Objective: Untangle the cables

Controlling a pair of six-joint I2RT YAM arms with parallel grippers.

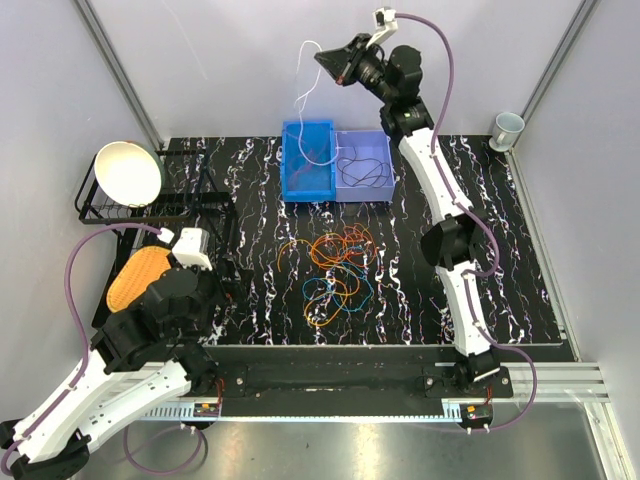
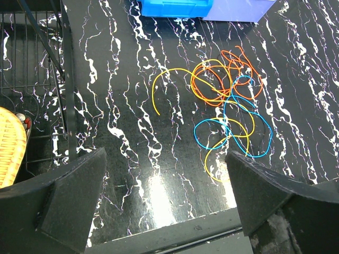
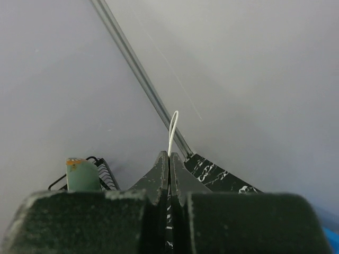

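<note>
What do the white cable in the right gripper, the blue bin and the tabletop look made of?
The white cable: thin, limp, likely plastic-coated wire. The blue bin: moulded plastic, slight sheen. The tabletop: glossy black, white veins, glare; marble or printed laminate, can't tell.

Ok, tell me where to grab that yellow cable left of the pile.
Take the yellow cable on its left arc near the loose end, which lies alone on bare table. Come straight down, jaws across the strand; its right part runs into the orange loops.
</note>
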